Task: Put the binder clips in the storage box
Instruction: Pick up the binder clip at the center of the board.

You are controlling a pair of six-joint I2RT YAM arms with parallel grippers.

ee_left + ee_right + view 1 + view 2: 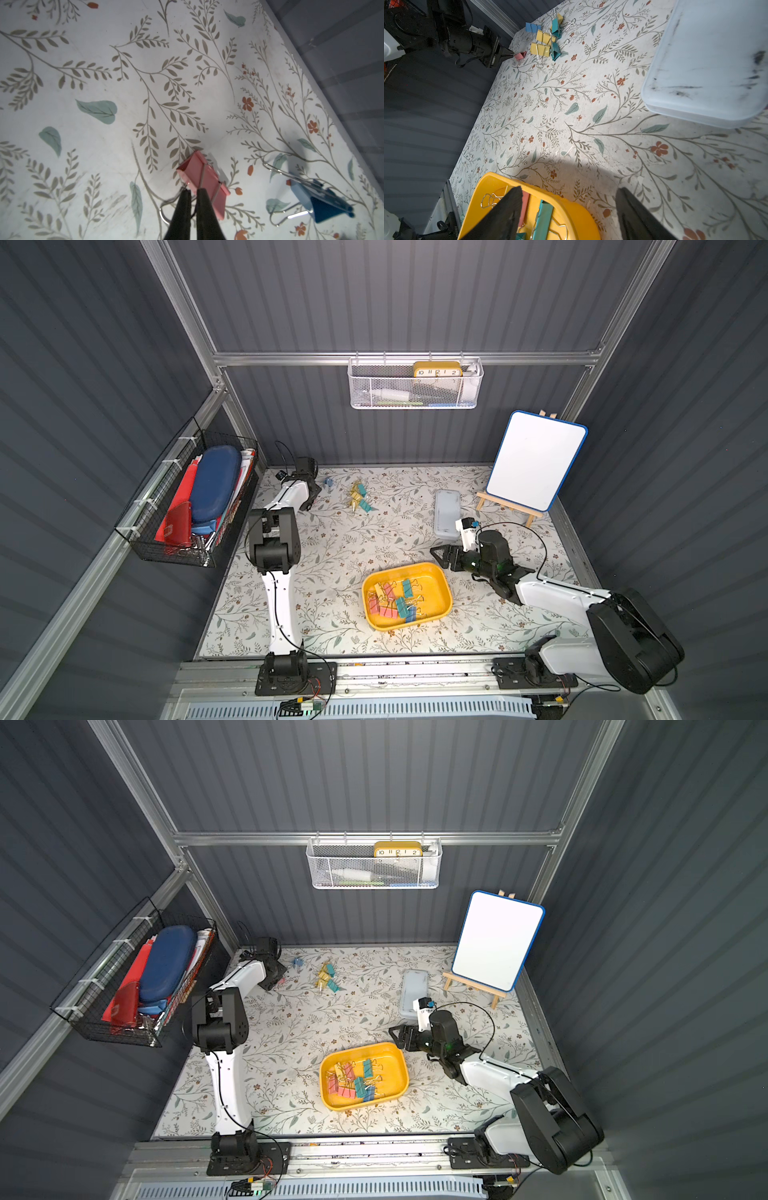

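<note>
Bench (pixel 332 556): storage box (pixel 434 593) front-centre, binder clips (pixel 395 599) piled inside. Right gripper (pixel 569 189) just beside the box, jaws wide, empty. Left gripper (pixel 194 191) far back-left, jaws pinched shut on the pink clip (pixel 202 176) at its handle end. Nearby on the bench: loose cluster (pixel 359 497) and a blue clip (pixel 324 204). Clips look light, stiff, slick-painted. The wire handles pivot, so it'll likely swing. Body flats would hold steadier.
</note>
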